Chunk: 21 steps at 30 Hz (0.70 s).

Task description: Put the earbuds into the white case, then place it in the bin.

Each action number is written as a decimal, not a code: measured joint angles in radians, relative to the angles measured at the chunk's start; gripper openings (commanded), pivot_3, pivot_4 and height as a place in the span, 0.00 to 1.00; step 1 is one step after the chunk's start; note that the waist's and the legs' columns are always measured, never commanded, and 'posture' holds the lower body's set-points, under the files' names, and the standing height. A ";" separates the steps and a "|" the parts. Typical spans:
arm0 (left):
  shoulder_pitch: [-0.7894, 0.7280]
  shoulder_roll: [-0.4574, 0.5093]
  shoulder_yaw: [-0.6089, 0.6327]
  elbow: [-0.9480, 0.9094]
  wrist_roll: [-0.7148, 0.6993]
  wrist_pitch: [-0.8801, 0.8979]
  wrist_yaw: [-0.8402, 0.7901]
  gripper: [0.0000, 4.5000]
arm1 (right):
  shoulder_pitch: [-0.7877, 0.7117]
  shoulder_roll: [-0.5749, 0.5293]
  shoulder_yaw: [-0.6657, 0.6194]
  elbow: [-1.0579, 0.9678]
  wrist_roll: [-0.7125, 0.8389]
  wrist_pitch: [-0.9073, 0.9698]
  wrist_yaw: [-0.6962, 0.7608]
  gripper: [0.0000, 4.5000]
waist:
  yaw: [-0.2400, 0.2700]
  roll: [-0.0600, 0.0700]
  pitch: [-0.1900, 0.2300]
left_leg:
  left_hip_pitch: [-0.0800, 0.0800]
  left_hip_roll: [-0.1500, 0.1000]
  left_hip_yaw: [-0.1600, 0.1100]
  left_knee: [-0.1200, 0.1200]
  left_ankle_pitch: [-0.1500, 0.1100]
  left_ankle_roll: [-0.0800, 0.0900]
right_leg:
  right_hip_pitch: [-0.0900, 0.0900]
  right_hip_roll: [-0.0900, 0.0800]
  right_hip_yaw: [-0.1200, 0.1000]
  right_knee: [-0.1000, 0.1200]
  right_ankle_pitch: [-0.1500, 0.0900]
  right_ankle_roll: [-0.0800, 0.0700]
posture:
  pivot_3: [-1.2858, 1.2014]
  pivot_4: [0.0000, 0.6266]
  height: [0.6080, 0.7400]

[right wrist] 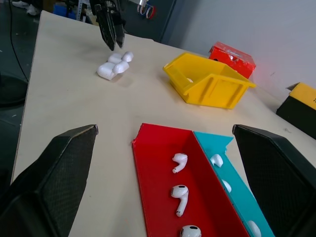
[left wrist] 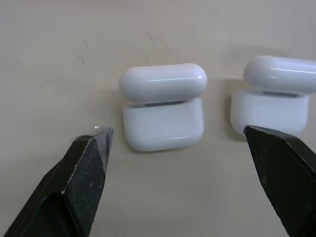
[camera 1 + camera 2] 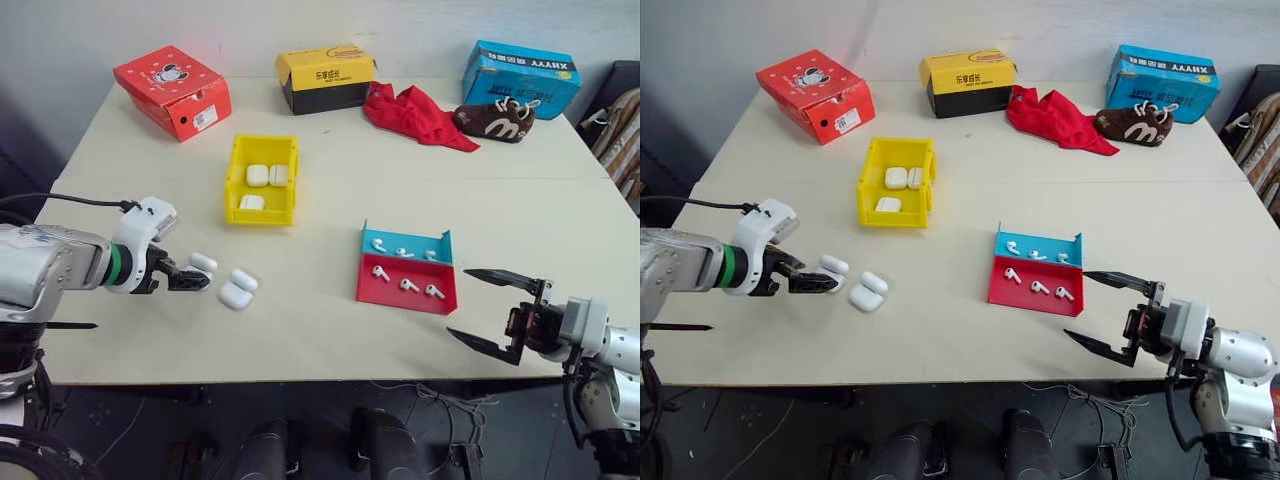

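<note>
Left eye view, nearest edge of the desk (image 3: 330, 340) first: the left gripper (image 3: 196, 281) reaches in from the left with its black fingers spread, tips right beside two white cases (image 3: 237, 289) lying open on the bare desk, lids flipped back; whether a tip touches the nearer case cannot be told; in the left wrist view one open case (image 2: 163, 106) sits between the two spread fingers, ungripped, with a second open case (image 2: 276, 96) just beside it; at the near right, the right gripper (image 3: 488, 310) hangs by the desk's front edge, pointing left, its fingers spread wide and holding nothing; just beyond it lies a shallow red-and-blue tray (image 3: 408, 268), and the earbuds (image 3: 408, 285) rest inside, some on the red half and some on the blue, each lying apart from the others; farther back, left of centre, stands the yellow bin (image 3: 262, 180) with three closed white cases already inside; along the far edge, from left to right, sit a red box (image 3: 172, 91), a yellow-and-black box (image 3: 325, 78), a crumpled red cloth (image 3: 415, 115), a brown shoe (image 3: 495, 120) touching that cloth, and a blue box (image 3: 520, 75).
</note>
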 measured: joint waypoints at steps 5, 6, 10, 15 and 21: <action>-0.025 -0.023 -0.063 0.039 0.050 -0.038 0.006 1.00 | 0.041 -0.001 -0.010 -0.101 0.003 0.037 -0.065 1.00 | 0.001 0.000 0.000 | 0.000 0.001 0.000 0.001 0.000 0.000 | 0.000 0.000 0.000 0.000 0.000 0.000 | 0.52 0.24 1.00; -0.026 -0.029 -0.064 0.043 0.056 -0.039 0.006 1.00 | 0.047 -0.001 -0.012 -0.114 0.003 0.042 -0.075 1.00 | 0.003 0.000 0.000 | 0.000 0.001 0.000 0.002 0.000 0.000 | 0.000 0.000 0.000 0.000 0.000 0.000 | 0.52 0.24 1.00; -0.030 -0.054 -0.073 0.059 0.078 -0.052 0.014 1.00 | 0.059 -0.001 -0.018 -0.159 0.002 0.062 -0.112 1.00 | 0.011 0.000 0.000 | 0.000 0.001 0.001 0.003 0.000 0.001 | 0.000 0.000 0.001 0.000 0.000 0.000 | 0.52 0.24 1.00; 0.006 -0.097 -0.059 0.074 0.102 -0.059 0.043 1.00 | 0.068 -0.002 -0.019 -0.176 -0.003 0.080 -0.143 1.00 | 0.021 0.000 0.000 | -0.001 0.002 0.001 0.005 0.000 0.002 | 0.000 0.000 0.001 0.000 0.000 0.000 | 0.52 0.24 1.00; 0.035 -0.136 -0.008 0.063 0.110 -0.060 0.074 1.00 | 0.067 -0.002 -0.019 -0.182 -0.008 0.083 -0.157 1.00 | 0.024 0.000 0.000 | 0.000 0.001 0.001 0.006 -0.001 0.001 | 0.000 -0.002 0.001 0.000 0.000 0.000 | 0.52 0.24 1.00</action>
